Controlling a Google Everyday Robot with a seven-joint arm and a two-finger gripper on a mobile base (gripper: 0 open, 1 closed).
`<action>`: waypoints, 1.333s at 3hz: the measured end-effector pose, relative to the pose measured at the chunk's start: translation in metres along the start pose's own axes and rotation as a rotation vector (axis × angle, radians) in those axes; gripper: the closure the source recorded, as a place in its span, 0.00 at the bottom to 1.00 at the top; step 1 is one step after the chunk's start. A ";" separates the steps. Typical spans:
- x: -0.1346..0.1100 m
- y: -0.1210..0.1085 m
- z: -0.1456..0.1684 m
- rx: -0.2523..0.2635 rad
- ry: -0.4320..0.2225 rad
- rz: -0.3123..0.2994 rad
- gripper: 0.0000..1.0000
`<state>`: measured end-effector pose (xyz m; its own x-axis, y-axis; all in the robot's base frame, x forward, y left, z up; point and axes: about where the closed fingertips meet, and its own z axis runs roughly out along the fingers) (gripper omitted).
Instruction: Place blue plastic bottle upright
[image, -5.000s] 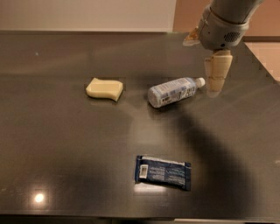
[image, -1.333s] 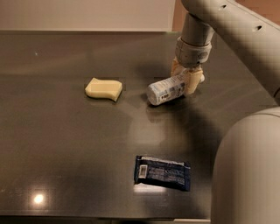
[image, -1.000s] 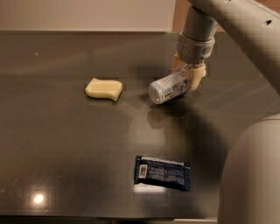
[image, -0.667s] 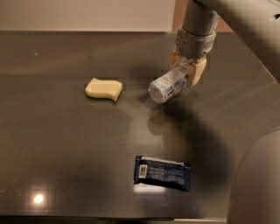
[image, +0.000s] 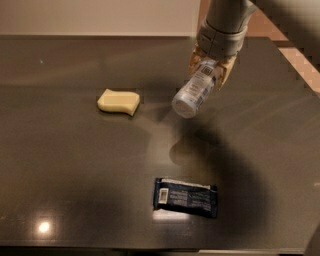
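The blue plastic bottle (image: 194, 91) is a small clear bottle with a pale printed label. It hangs tilted in the air above the dark table (image: 75, 160), its base end pointing down towards the camera and its cap end hidden between the fingers. My gripper (image: 211, 64) is at the upper right of the camera view, shut on the bottle's upper part, with its tan fingers (image: 224, 70) on either side of it. The bottle's shadow lies on the table below.
A yellow sponge (image: 119, 101) lies on the table to the left of the bottle. A flat dark-blue snack wrapper (image: 185, 197) lies near the front edge. The table's right edge runs close past the arm.
The gripper closed on the lying bottle and lifted it off the table. The bottle now hangs higher and more steeply tilted than 0.7 s ago.
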<state>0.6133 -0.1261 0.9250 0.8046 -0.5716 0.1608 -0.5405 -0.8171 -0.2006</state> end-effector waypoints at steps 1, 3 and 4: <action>-0.006 -0.008 -0.012 0.046 0.060 -0.133 1.00; -0.026 -0.030 -0.026 0.206 0.179 -0.360 1.00; -0.035 -0.045 -0.034 0.286 0.236 -0.459 1.00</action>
<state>0.6009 -0.0722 0.9615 0.8462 -0.1918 0.4972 -0.0354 -0.9512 -0.3066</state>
